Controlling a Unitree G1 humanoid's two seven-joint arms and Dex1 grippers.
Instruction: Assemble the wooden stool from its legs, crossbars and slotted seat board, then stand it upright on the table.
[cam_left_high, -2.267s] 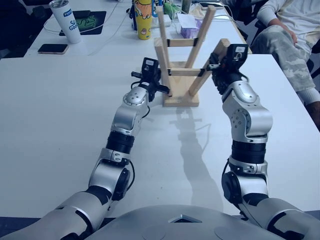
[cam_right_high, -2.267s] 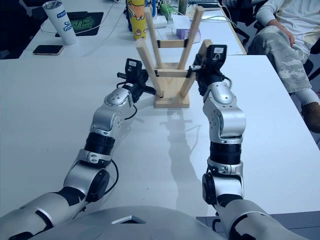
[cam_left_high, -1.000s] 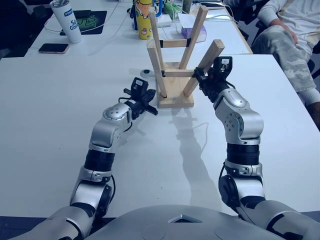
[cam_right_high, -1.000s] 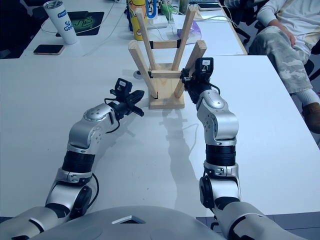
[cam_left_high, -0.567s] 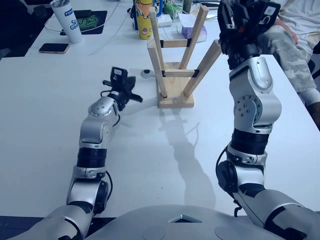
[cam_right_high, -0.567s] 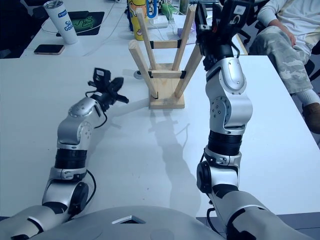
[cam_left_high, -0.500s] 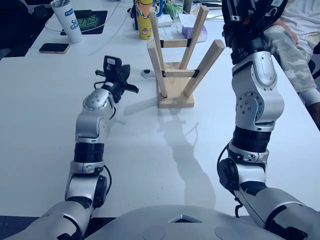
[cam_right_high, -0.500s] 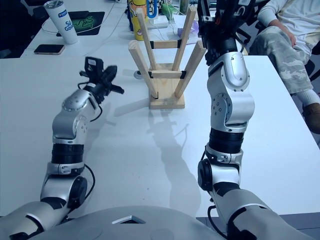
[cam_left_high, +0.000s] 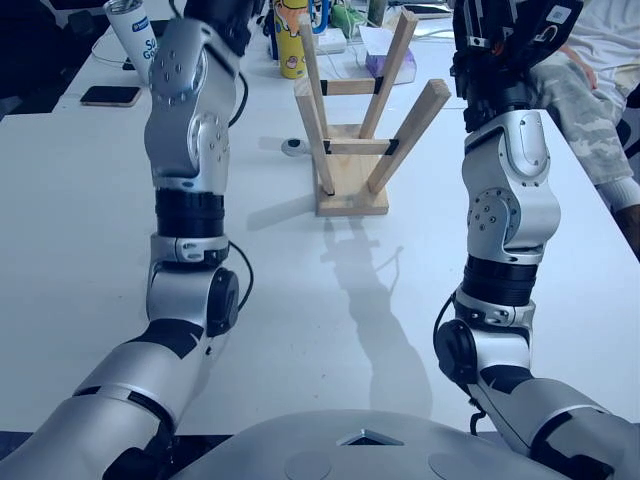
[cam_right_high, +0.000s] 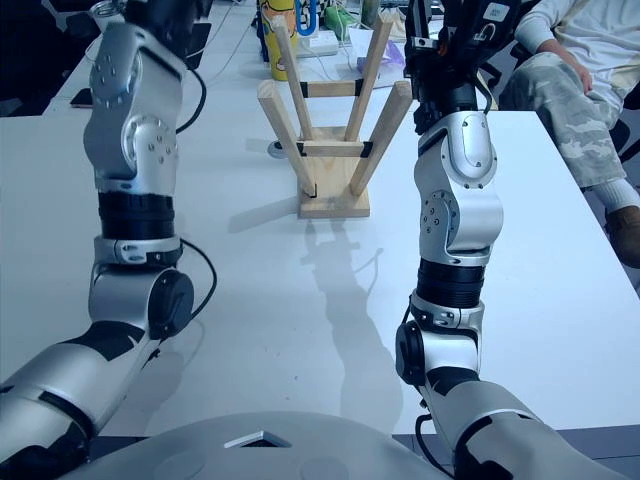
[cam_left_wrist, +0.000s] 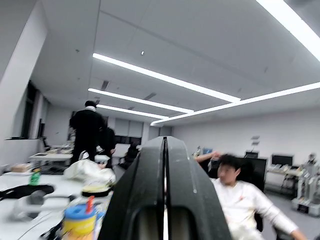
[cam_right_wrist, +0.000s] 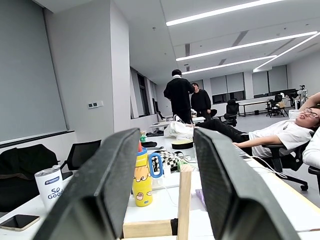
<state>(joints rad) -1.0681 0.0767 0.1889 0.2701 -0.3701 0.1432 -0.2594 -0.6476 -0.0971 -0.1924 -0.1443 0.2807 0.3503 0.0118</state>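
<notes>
Right jaws open w/ a wide gap and nothing gripped, held high. Tip of one of the legs (cam_right_wrist: 184, 195) shows between them, farther out and lower. Left jaws closed, dark pads (cam_left_wrist: 145, 200) pressed flat together on nothing, also up high. The stool (cam_left_high: 352, 170) sits well below them, between the two.

Stool looks fully put together but is upside down: seat board (cam_right_high: 335, 195) flat on the counter (cam_left_high: 100, 220), four legs pointing up, crossbars (cam_left_high: 355, 146) seated between them. So by my read assembly is done and only the flip is left. Next I'd bring both jaws down, open the left, take opposite legs or a crossbar, lift, roll it over and set all four feet down square. Splayed legs mean an off-centre grip could twist it, so go slow.

Wood is pale, unfinished-looking, w/ square-section legs leaning outward. Dark bands mark the joints where bars meet legs. Seat board is a flat rectangular slab. Counter is smooth, white, matte.

Further out from the jaws: small round bit (cam_left_high: 291, 147) just beside the stool on the left-arm side, then a yellow bottle (cam_left_high: 288, 45), white tumbler (cam_left_high: 130, 40) and dark phone (cam_left_high: 105, 96) at the far end.
</notes>
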